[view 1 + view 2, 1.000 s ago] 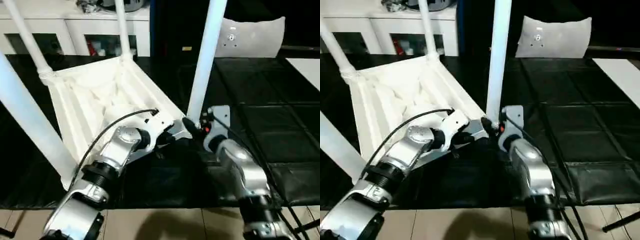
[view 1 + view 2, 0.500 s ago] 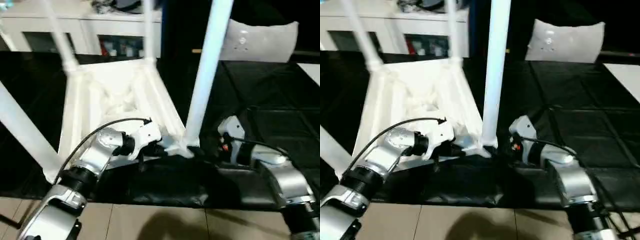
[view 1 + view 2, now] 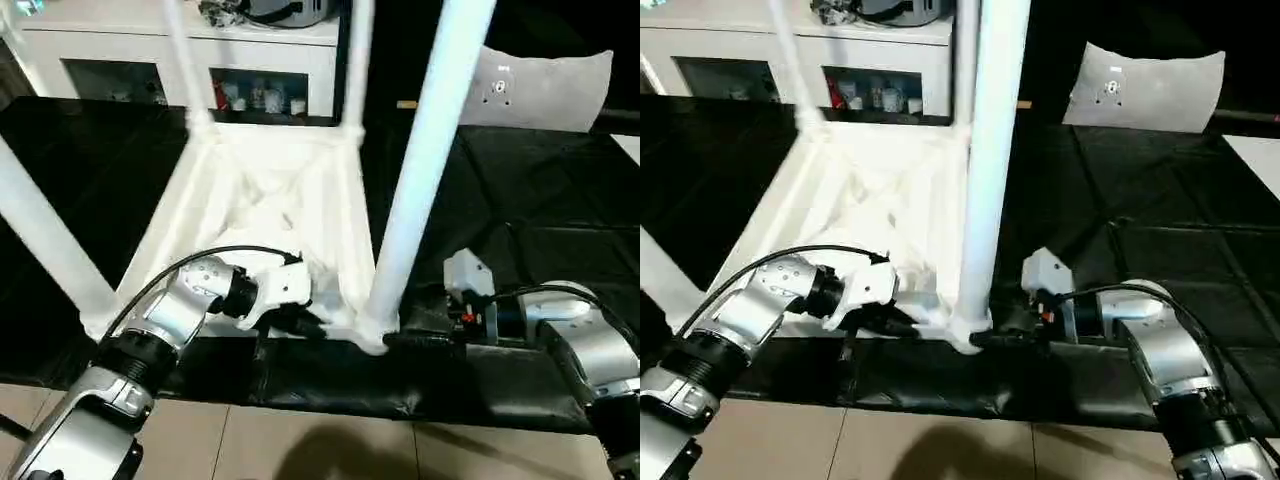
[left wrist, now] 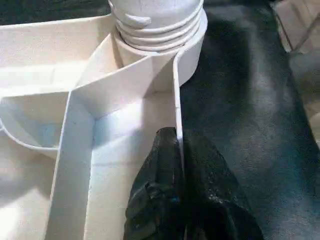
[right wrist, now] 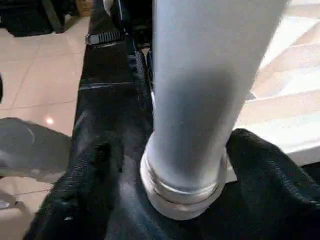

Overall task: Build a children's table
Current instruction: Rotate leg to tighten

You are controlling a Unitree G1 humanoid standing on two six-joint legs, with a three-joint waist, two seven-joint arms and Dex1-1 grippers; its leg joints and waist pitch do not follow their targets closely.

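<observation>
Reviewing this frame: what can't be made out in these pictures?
Legs: upper ends are cut off by the top edge of the head views.
Table top: it lies upside down, so its upper face is hidden against the black mat.
Cabinet contents: too small to identify behind the glass in the head views.

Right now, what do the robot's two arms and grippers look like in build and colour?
Both forearms are silver metal cylinders with black ribbed collars. The left arm carries a black cable arcing over to a white wrist housing; the right arm has a white wrist block with a small red-orange marking and its own black cable. The left gripper and the right gripper each have two black, slightly textured fingers.
</observation>
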